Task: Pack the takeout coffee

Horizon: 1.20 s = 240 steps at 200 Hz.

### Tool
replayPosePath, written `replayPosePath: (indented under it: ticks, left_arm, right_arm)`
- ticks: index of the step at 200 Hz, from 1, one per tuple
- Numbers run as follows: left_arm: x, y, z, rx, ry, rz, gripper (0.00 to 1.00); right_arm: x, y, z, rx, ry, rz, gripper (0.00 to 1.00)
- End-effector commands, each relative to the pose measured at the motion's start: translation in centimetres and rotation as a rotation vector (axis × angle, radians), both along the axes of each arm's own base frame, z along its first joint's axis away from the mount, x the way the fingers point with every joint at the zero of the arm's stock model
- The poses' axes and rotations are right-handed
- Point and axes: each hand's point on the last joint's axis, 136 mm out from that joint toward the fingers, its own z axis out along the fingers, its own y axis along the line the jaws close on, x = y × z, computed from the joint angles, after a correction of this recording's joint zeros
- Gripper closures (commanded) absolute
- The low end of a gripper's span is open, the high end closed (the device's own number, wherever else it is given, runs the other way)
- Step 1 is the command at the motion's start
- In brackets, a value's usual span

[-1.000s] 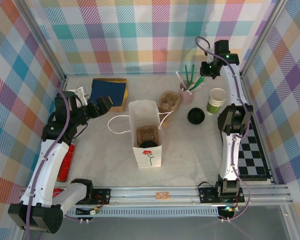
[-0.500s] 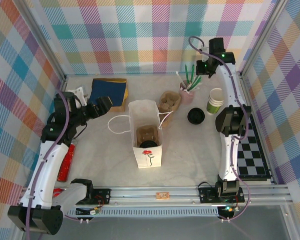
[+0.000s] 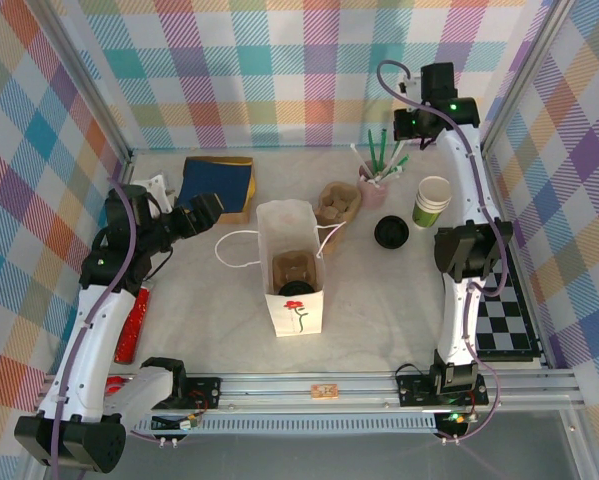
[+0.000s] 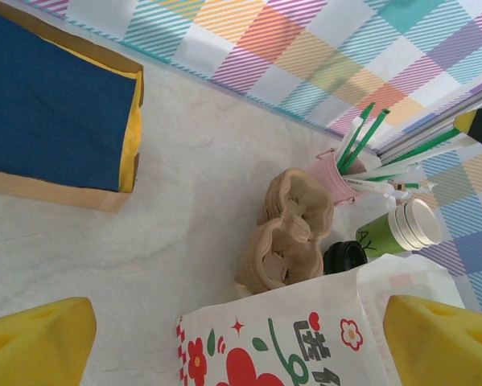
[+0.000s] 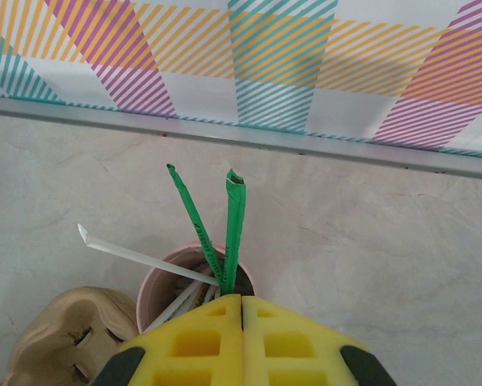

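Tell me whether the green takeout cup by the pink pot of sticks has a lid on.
It has none: the round black plastic lids lie loose between the white paper bag and the green paper cup, whose white rim is open.

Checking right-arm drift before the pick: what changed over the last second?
The right gripper, shut, drew back toward the rear wall above the pink pot; whether it pinches a stick is unclear. The left gripper stayed open and put; the takeout coffee, lidless cup and bag did not move.
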Motion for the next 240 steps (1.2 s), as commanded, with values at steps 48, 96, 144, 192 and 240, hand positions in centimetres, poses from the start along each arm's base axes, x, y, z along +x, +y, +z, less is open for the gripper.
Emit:
replayPosePath:
  ticks: [48,96,144,192,240]
  left_arm:
    - [-1.0,0.7,0.4,0.022,-0.026,0.014,0.08]
    - [-0.9,0.7,0.2,0.023,-0.021,0.013,0.08]
    - [-1.0,0.6,0.0,0.019,-0.02,0.009,0.08]
    - [-1.2,0.6,0.1,0.02,-0.02,0.009,0.08]
    - [-1.2,0.7,0.3,0.025,-0.022,0.016,0.08]
  right_arm:
    - [-0.4,-0.1,-1.9,-0.044,0.031,0.014,1.0]
    - [-1.1,-0.4,-3.2,-0.057,0.076,-0.008,0.97]
    - [-2.4,-1.3,-3.7,-0.071,0.113,-0.062,0.78]
    - [-2.6,-1.4,-4.0,-0.069,0.124,-0.065,0.8]
    - [-2.1,-1.7,-2.7,-0.077,0.104,-0.084,0.75]
